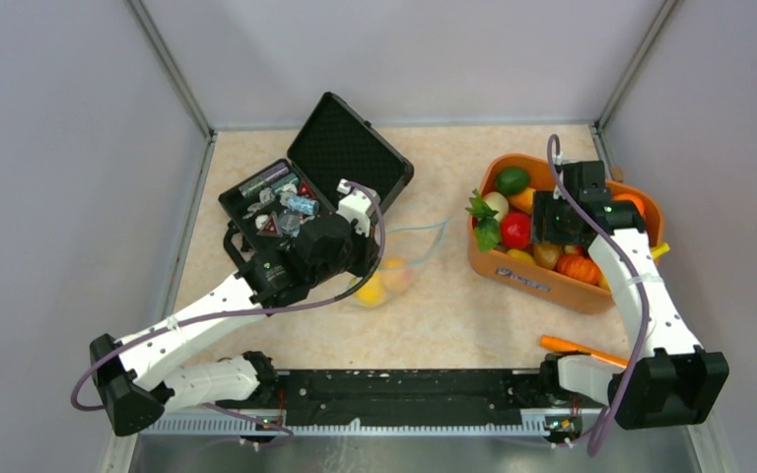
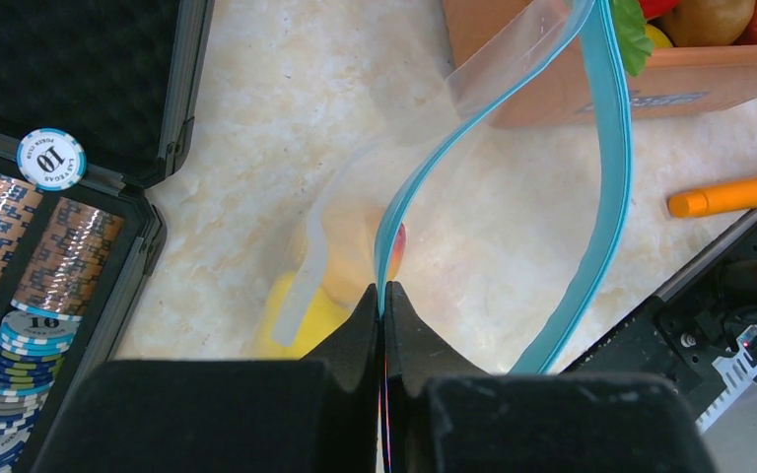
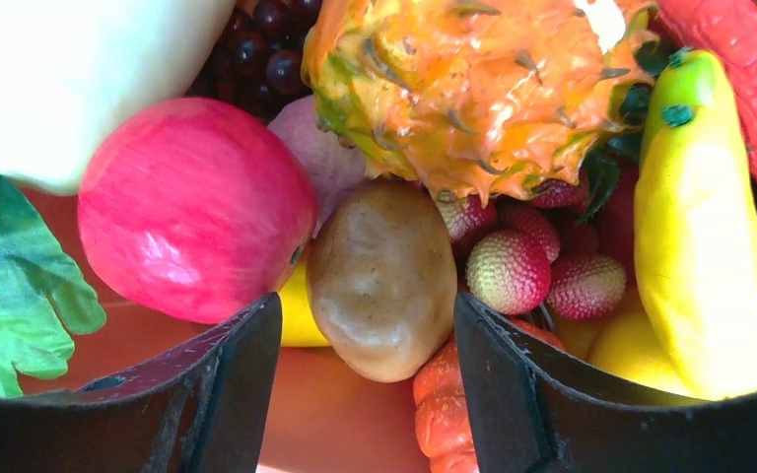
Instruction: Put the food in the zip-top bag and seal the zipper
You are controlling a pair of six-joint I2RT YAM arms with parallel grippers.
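Left end effector [image 2: 384,304] is clamped on the zipper [image 2: 606,177] of the zip-top bag [image 1: 416,251], which rests on the bench [image 1: 453,315] with yellow food [image 1: 372,292] inside. Right end effector [image 3: 365,330] gapes open astride a brown potato [image 3: 382,281] in the heaped orange basket [image 1: 513,268].

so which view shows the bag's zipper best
Left wrist view: the zipper loops large and sharp, pinched in the left end effector. Top view shows only a faint line; right wrist view, none.

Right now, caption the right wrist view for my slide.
Open right gripper flanking a brown potato-like toy, beside a red apple and yellow banana.
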